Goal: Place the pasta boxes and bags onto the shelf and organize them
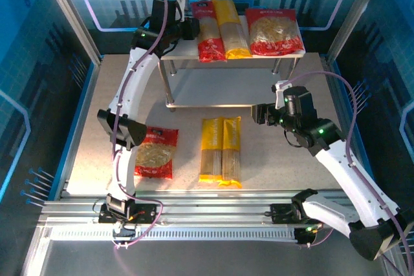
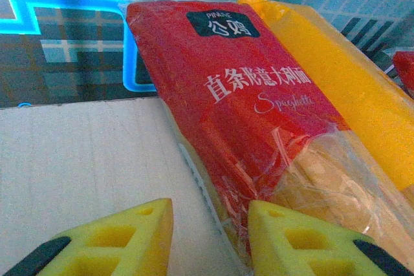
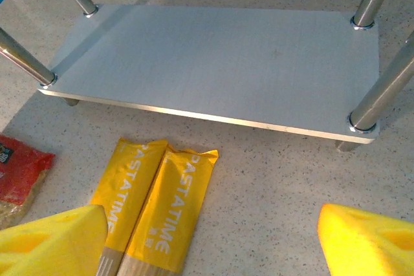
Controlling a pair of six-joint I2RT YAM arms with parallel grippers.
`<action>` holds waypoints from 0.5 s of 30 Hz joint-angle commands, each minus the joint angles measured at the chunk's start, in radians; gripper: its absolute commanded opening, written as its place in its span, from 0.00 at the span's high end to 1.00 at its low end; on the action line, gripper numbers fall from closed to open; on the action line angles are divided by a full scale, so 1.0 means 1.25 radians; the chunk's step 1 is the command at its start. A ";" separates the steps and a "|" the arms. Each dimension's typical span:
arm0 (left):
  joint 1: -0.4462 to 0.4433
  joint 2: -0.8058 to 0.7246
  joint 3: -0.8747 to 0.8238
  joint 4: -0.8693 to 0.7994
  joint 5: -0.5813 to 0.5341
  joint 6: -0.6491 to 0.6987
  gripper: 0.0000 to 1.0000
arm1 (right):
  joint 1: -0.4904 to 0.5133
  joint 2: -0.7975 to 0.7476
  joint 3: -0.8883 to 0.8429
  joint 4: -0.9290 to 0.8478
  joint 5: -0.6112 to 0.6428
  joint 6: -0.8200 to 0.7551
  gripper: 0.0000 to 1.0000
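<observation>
We find three packs on the top tier of the shelf (image 1: 173, 52), upper centre of top view, L to R: narrow red pack (image 1: 208, 30), yellow spaghetti pack (image 1: 231, 29), wide red bag (image 1: 275, 30). The left gripper (image 2: 210, 240) is at the narrow pack's left side, jaws released. A second wide red bag (image 1: 155, 152) and a pair of yellow packs (image 1: 231, 150) lie on the table (image 1: 272, 166), lower centre; the right gripper (image 3: 210, 244) hangs to their right, jaws spread wide.
</observation>
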 commanded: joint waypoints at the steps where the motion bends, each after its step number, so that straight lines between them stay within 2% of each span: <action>1: -0.017 0.042 0.018 0.004 0.053 -0.008 0.63 | -0.012 -0.008 -0.004 -0.004 0.008 -0.001 0.15; 11: -0.018 0.048 0.019 0.029 0.093 -0.027 0.59 | -0.015 -0.013 -0.007 -0.006 0.011 -0.001 0.15; 15: -0.018 0.036 0.017 0.004 0.054 -0.022 0.60 | -0.017 -0.018 -0.009 -0.007 0.013 -0.004 0.15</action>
